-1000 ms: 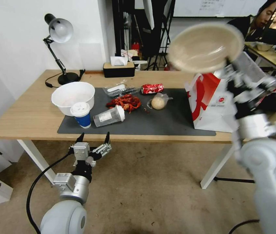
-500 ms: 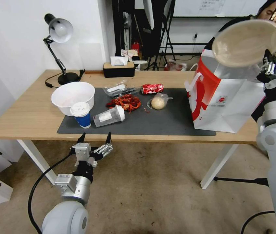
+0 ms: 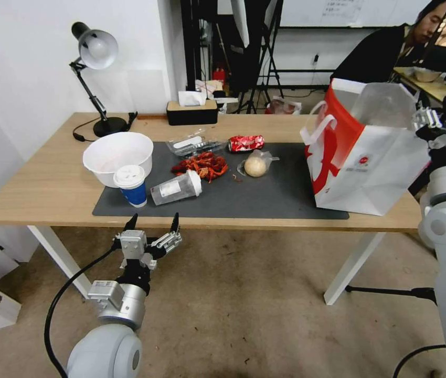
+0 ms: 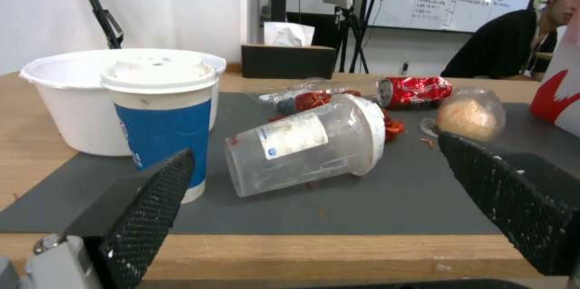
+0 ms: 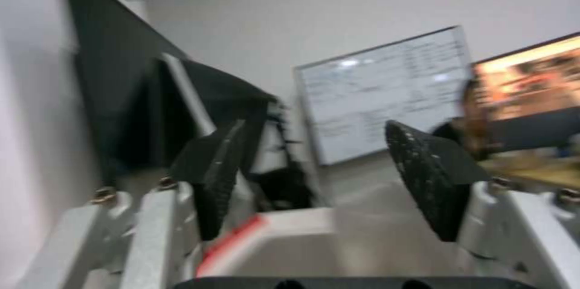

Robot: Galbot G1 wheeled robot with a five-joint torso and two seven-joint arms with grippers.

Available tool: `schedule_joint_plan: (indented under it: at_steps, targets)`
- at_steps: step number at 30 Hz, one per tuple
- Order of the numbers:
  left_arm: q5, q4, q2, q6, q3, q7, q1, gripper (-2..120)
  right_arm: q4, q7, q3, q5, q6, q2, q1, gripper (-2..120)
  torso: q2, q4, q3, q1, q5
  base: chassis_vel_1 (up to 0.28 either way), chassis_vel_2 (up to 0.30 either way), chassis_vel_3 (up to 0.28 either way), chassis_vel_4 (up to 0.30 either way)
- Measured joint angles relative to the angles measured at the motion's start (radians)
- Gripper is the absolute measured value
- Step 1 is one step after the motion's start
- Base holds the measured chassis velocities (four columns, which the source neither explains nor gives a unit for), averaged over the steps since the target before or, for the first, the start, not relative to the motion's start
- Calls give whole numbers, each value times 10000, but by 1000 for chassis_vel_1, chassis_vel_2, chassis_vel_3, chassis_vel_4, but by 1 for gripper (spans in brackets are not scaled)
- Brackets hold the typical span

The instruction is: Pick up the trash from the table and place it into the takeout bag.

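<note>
The trash lies on the table (image 3: 39, 184) over a dark mat (image 3: 265, 199): a white bowl (image 3: 118, 155), a blue white-lidded cup (image 3: 131, 184), a clear cup (image 3: 177, 188) on its side, red crayfish shells (image 3: 202, 164), a crushed red can (image 3: 246, 143) and a bagged round bun (image 3: 256, 165). The takeout bag (image 3: 370, 157) stands open at the mat's right end. My right gripper (image 3: 430, 118) hovers at the bag's upper right rim, open and empty (image 5: 314, 166). My left gripper (image 3: 152, 223) is held open in front of the table's front edge, facing the clear cup (image 4: 308, 144) and blue cup (image 4: 160, 112).
A desk lamp (image 3: 94, 79) and a black tissue box (image 3: 192, 111) stand at the table's back. A clear plastic tray (image 3: 191, 143) lies behind the shells. A person sits behind the bag at another desk. Stands and cables crowd the room behind.
The right gripper carried a beige oval container rightward over the bag; now the container is out of sight and the gripper is open. The left arm has not moved.
</note>
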Motion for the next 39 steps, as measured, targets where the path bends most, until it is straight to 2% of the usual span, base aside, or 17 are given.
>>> schedule_joint_plan:
  at_steps: [1,5,6,9,10,13,14,17,21,27,30,39]
  targets:
    - [0,0,0,0,0,0,0,100,0,0,0,0,0,0,0,66,0,0,0,0,0,0,0,0,0]
    - [-19,2,72,-83,-13,1,-5,100,1507,-657,-389,410,-102,17,-907,84,3,-2,-2,0,0,0,0,0,0]
    - [-19,2,72,-83,-13,1,-5,100,1507,-657,-389,410,-102,17,-907,84,3,-2,-2,0,0,0,0,0,0]
    - [-36,72,146,-195,-29,13,-19,100,2376,-868,-912,-476,-360,180,-1883,97,3,-1,-2,-3,-2,0,0,0,0]
    - [-36,72,146,-195,-29,13,-19,100,2376,-868,-912,-476,-360,180,-1883,97,3,-1,-2,-3,-2,0,0,0,0]
    - [-61,153,206,-264,-46,24,-34,100,2443,-952,-1233,-2049,-243,371,-2833,100,2,-3,-2,-3,3,0,0,0,0]
    - [-61,153,206,-264,-46,24,-34,100,2443,-952,-1233,-2049,-243,371,-2833,100,2,-3,-2,-3,3,0,0,0,0]
    - [-70,249,244,-319,-58,25,-73,100,2414,-565,-1509,-3032,-51,571,-3733,100,2,-3,-1,-3,2,0,0,0,0]
    - [-74,370,278,-352,-62,23,-151,100,2071,-149,-1886,-4208,798,971,-4844,100,3,-3,-2,-3,2,0,0,0,0]
    - [-92,452,292,-366,-59,22,-223,100,1517,249,-2496,-4995,1699,1337,-5565,100,3,-4,-1,-2,2,0,0,0,0]
    - [-117,519,307,-404,-61,14,-247,100,845,430,-2940,-5413,2296,1597,-5759,100,1,-1,-1,-2,2,0,0,0,0]
    - [-204,554,337,-456,-119,2,-247,100,213,585,-3422,-5605,2595,1862,-5733,100,0,-1,-1,0,1,0,0,0,0]
